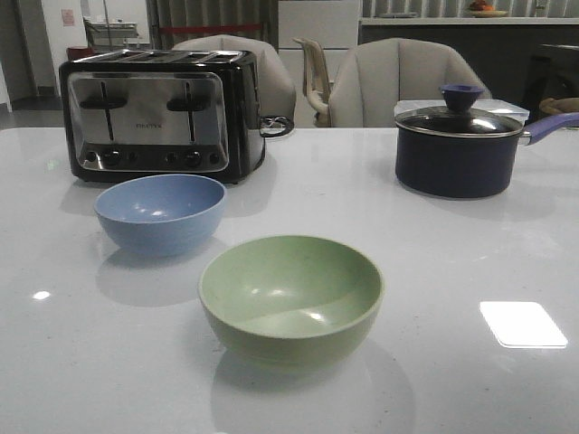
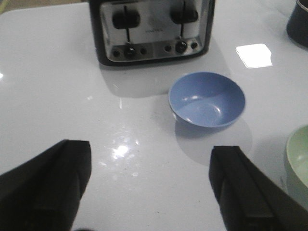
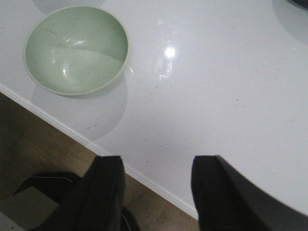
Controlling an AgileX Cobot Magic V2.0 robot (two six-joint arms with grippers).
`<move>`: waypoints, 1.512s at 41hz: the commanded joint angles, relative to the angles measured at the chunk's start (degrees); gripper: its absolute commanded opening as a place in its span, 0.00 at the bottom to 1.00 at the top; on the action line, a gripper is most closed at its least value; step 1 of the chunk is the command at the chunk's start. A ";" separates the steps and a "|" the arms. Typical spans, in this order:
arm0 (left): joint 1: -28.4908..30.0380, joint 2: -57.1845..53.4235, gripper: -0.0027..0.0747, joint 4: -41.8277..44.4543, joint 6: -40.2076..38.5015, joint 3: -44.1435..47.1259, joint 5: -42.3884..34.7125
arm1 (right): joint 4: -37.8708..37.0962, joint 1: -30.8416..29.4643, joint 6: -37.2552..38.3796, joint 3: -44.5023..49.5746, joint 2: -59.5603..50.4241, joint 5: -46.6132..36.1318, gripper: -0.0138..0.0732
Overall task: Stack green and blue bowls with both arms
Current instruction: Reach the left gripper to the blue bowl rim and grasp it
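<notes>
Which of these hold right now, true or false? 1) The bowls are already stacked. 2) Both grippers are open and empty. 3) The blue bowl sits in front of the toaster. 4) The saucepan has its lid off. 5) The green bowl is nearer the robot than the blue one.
1) False: the green bowl and the blue bowl stand apart on the table, both upright.
2) True: the left gripper and the right gripper are open, nothing between the fingers.
3) True: it stands just in front of the toaster.
4) False: the saucepan has its lid on.
5) True.
</notes>
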 commanded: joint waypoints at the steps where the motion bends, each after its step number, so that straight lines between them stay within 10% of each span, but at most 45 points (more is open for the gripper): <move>1: -2.92 4.86 0.77 0.33 0.18 -4.15 -2.51 | -0.65 0.26 0.22 -1.42 -0.46 -1.67 0.67; 34: -4.41 56.49 0.77 -1.06 -0.09 -33.57 1.37 | -0.65 0.26 0.22 -1.42 -0.46 -0.79 0.67; 56: -4.41 69.09 0.76 -1.32 -0.17 -35.91 -12.39 | -0.65 0.26 0.22 -1.42 -0.46 -0.84 0.67; 62: -4.41 69.14 0.61 -1.32 -0.22 -35.91 -12.40 | -0.65 0.26 0.22 -1.42 -0.46 -0.84 0.67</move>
